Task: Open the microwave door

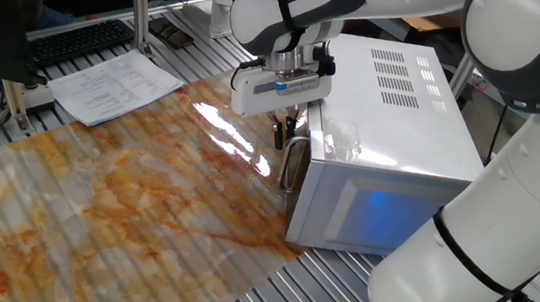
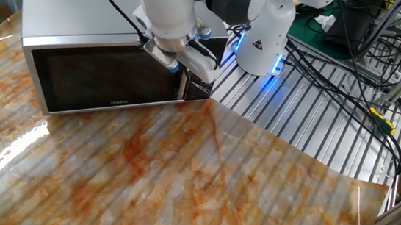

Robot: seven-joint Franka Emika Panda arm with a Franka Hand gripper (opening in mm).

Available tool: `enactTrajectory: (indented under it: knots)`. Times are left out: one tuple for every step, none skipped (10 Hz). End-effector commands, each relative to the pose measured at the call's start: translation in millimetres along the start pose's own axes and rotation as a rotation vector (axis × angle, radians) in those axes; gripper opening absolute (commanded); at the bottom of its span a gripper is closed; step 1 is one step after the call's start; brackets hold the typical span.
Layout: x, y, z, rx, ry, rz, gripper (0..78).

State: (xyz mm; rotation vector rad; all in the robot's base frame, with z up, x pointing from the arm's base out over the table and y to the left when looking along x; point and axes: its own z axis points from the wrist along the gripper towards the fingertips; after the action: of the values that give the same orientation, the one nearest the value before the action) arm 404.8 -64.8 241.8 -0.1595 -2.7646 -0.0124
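The white microwave (image 1: 386, 109) stands at the right of the marbled mat, its blue-glowing side panel (image 1: 381, 205) facing the camera. In the other fixed view the microwave (image 2: 78, 1) is at the back left. Its dark mirror-like door (image 2: 104, 81) looks closed. The curved silver handle (image 1: 292, 164) runs down the door's edge and also shows in the other fixed view (image 2: 181, 87). My gripper (image 1: 286, 131) points down at the handle's top end, with one finger on each side of the bar, close together. It shows at the door's right edge in the other fixed view (image 2: 181, 72).
Papers (image 1: 113, 87) and a keyboard (image 1: 77, 40) lie beyond the mat's far edge. The robot base (image 2: 263, 41) with blue lights stands right of the microwave. Cables (image 2: 351, 75) run over the slatted metal table at the right.
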Motion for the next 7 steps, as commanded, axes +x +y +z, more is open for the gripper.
enactTrajectory:
  knots:
    - [6.1,38.8,14.4,-0.066,0.037,0.032,1.2]
    - [5.9,40.5,14.3,-0.069,0.038,0.037,1.2]
    - [5.9,40.8,14.4,-0.069,0.038,0.038,1.2]
    - [5.1,42.0,14.7,-0.072,0.031,0.043,1.2]
    - [2.6,43.0,13.6,-0.064,0.027,0.043,1.2]
    - [2.0,43.2,13.2,-0.05,0.026,0.029,1.2]
    - [1.6,43.3,13.0,0.035,0.009,0.011,1.2]
